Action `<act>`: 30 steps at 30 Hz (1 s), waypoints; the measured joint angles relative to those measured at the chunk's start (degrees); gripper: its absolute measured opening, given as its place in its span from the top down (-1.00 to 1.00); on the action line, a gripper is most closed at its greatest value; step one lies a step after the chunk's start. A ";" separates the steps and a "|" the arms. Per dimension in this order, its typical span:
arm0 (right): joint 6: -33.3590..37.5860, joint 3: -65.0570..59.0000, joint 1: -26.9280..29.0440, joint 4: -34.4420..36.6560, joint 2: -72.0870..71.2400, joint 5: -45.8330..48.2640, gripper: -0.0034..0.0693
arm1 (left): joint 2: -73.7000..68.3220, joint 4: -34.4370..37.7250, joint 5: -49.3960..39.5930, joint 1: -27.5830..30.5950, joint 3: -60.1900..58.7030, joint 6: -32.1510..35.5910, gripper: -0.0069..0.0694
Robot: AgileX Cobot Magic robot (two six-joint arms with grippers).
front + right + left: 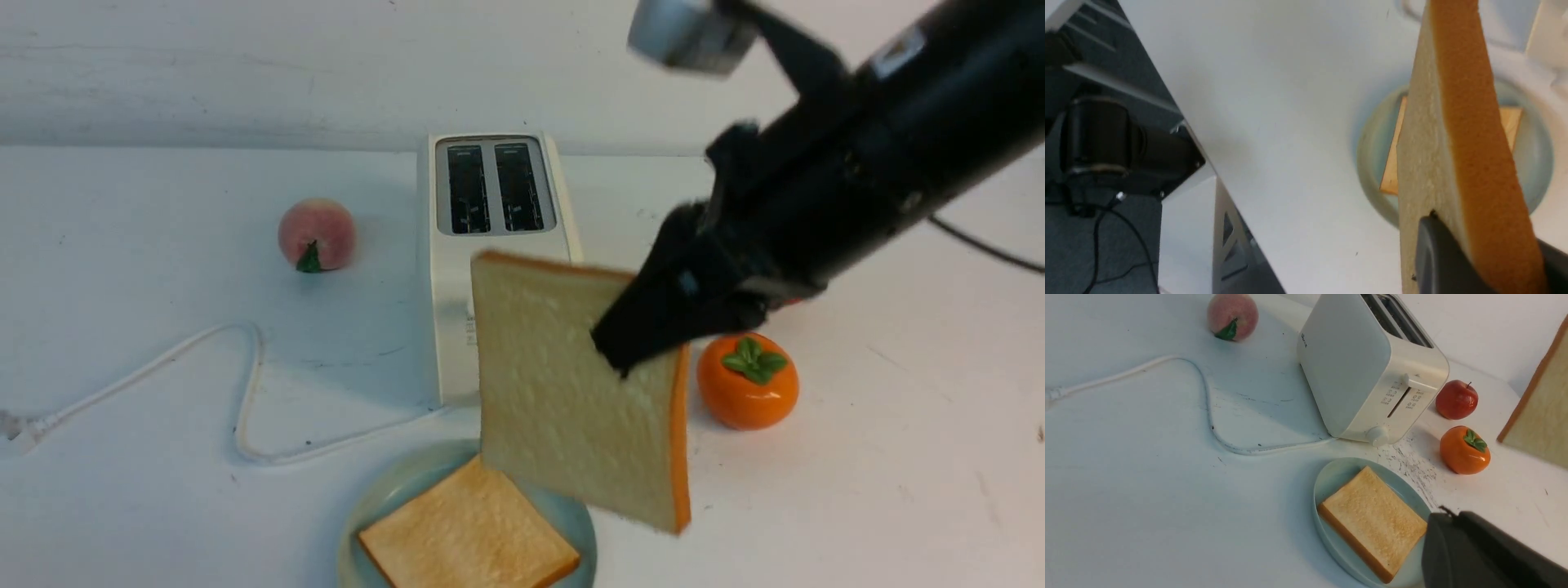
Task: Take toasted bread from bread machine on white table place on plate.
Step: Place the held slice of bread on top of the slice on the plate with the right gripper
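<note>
My right gripper (624, 351) is shut on a slice of toasted bread (555, 392), holding it upright in the air just above the plate (384, 498). The right wrist view shows my dark fingers (1429, 245) clamping the slice's crust edge (1461, 122). A second toasted slice (469, 531) lies flat on the pale blue-green plate (1331, 477). The cream bread machine (457, 286) stands behind the plate on the white table (122, 367), both slots empty. My left gripper (1443, 512) shows only in its wrist view, jaws together and empty, high above the table.
A peach (317, 234) sits left of the toaster. An orange persimmon (747, 380) and a red apple (1456, 399) sit to its right. The white cord (245, 384) loops across the left table. The table's near edge (1208, 163) shows in the right wrist view.
</note>
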State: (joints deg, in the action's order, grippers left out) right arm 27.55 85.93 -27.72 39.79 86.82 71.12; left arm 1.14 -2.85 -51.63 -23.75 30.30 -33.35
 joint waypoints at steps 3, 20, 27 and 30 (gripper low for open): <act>5.64 -7.72 0.00 3.87 3.10 -2.47 0.57 | 0.00 -0.19 -0.05 0.00 0.00 0.00 0.86; 20.36 -12.00 0.00 24.35 21.27 -14.06 0.51 | 0.00 -0.37 -4.49 0.00 -0.06 0.00 0.86; 20.37 -12.00 0.00 24.94 22.57 -18.24 -0.05 | 0.00 -0.37 -5.55 0.00 -0.06 0.00 0.86; 20.37 -11.61 0.05 23.42 22.57 -18.48 -0.38 | 0.00 -0.37 -6.20 0.00 -0.06 0.00 0.86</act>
State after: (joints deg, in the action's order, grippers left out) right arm 47.92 74.32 -27.67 63.21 109.39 52.63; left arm 1.14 -3.22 -57.83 -23.75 30.23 -33.35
